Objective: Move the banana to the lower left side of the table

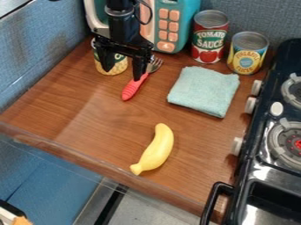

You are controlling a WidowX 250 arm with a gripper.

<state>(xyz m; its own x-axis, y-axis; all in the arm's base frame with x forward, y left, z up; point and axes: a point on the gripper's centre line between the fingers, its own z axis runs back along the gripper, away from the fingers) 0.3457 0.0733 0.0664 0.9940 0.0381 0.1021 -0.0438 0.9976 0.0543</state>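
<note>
From here I see a wood-grained worktop between blue walls and a black stove at right. The banana lies at lower centre of the frame; upper left, the tool hangs released, fingers apart.

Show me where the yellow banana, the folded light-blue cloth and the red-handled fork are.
Yellow curved banana [158, 150]: camera view, middle of its body.
Folded light-blue cloth [204, 91]: camera view, centre of its top.
Red-handled fork [131, 88]: camera view, on its handle.
</note>
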